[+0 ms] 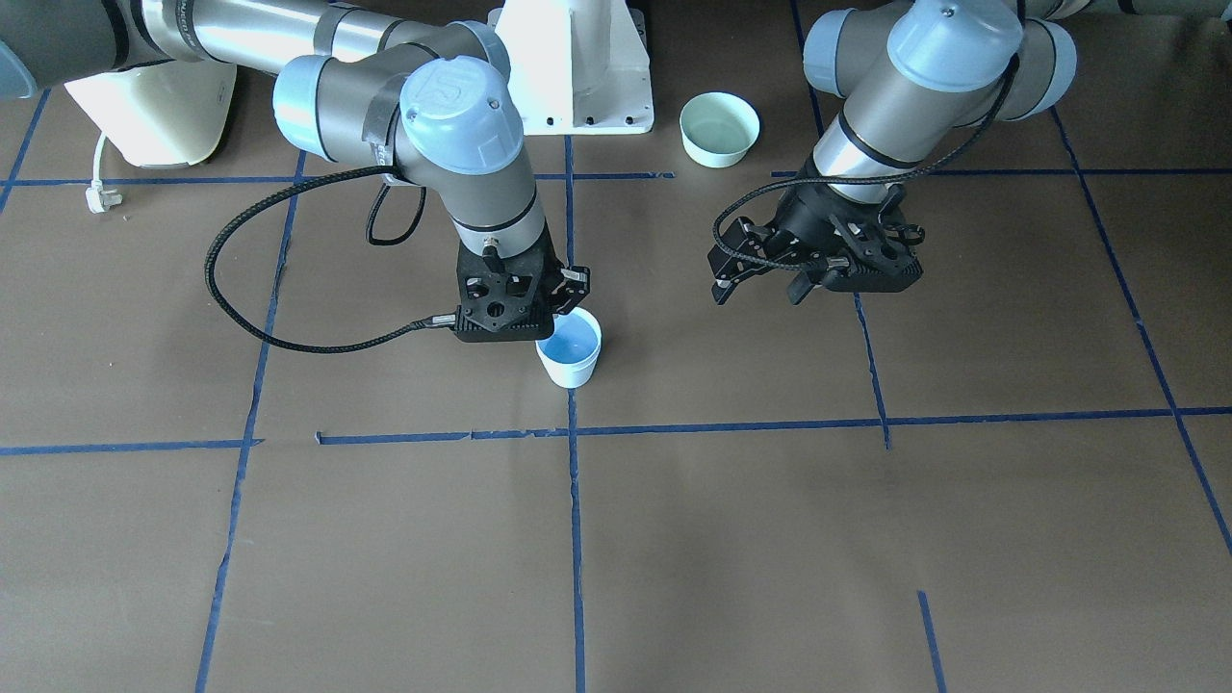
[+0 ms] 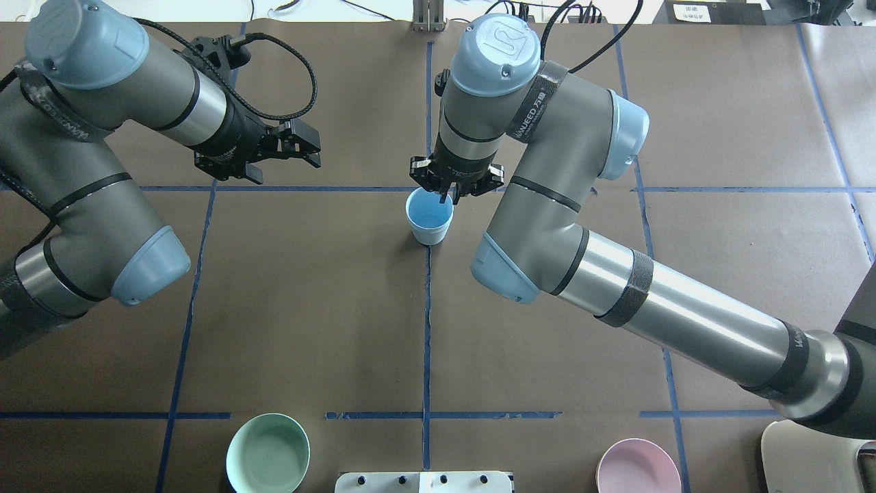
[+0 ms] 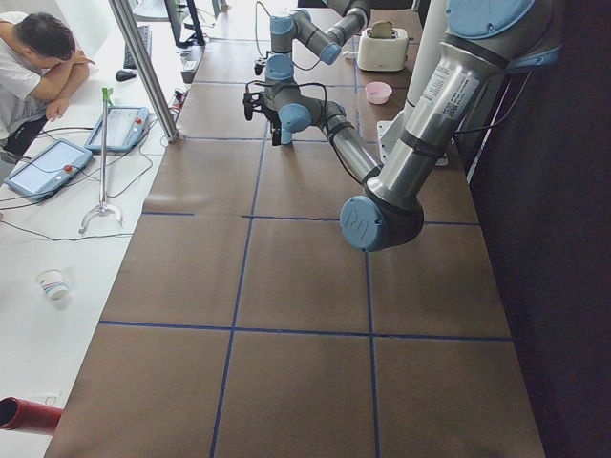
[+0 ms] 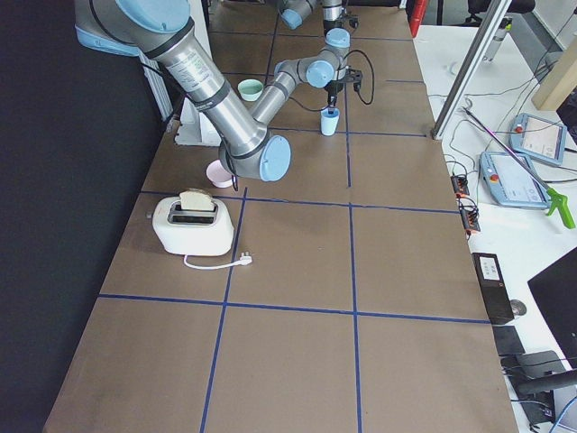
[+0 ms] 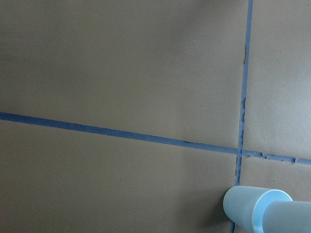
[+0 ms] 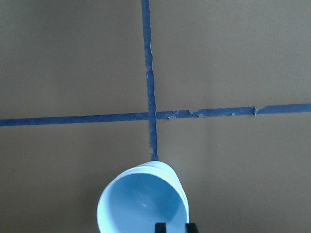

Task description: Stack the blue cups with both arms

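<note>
The blue cups point(image 1: 569, 348) look nested (doubled rim) on the desk point(image 1: 731, 539), with the right gripper point(image 2: 448, 197) jaws narrow astride the rim; pinching or not, I cannot tell. Part them gently and lift straight up. The left gripper point(image 2: 306, 148) jaws are wide and empty.

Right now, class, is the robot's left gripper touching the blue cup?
Apart. The overhead view shows the left gripper well to the side of the blue cup, with bare brown table between them.
</note>
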Motion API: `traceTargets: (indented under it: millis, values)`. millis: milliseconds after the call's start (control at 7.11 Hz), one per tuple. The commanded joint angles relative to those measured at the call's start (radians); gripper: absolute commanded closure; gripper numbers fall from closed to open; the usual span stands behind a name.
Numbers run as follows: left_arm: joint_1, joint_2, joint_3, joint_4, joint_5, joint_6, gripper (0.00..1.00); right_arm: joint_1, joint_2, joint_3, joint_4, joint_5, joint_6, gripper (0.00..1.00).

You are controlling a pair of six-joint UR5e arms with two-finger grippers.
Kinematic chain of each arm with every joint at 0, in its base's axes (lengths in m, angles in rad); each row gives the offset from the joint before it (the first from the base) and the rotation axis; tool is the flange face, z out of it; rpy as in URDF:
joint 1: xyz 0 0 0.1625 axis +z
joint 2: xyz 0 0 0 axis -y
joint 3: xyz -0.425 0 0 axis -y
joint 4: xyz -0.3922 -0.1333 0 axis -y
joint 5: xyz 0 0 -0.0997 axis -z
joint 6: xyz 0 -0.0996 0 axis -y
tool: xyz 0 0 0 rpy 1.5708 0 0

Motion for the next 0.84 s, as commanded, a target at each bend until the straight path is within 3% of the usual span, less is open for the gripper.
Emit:
traceTargets:
  millis: [0, 141, 281, 422, 562, 703]
  values:
    - [-0.003, 0.013, 0.001, 0.0, -0.003, 0.006, 0.0, -0.014, -0.004, 0.014, 0.02, -0.039, -0.011, 0.0]
    - [-0.019, 0.058, -0.009, 0.0, -0.008, 0.097, 0.0, 0.046, -0.057, 0.086, 0.01, 0.013, -0.011, 0.0]
    - [-0.069, 0.145, -0.018, 0.0, -0.037, 0.212, 0.0, 0.136, -0.207, 0.213, 0.014, 0.108, -0.026, 0.0]
    - [-0.159, 0.227, -0.022, 0.002, -0.146, 0.356, 0.0, 0.236, -0.331, 0.301, 0.011, 0.168, -0.163, 0.0]
    - [-0.271, 0.333, -0.018, 0.006, -0.214, 0.579, 0.0, 0.361, -0.437, 0.311, 0.01, 0.255, -0.398, 0.0]
    - [-0.374, 0.387, 0.0, 0.017, -0.236, 0.782, 0.0, 0.464, -0.517, 0.306, 0.008, 0.283, -0.589, 0.0]
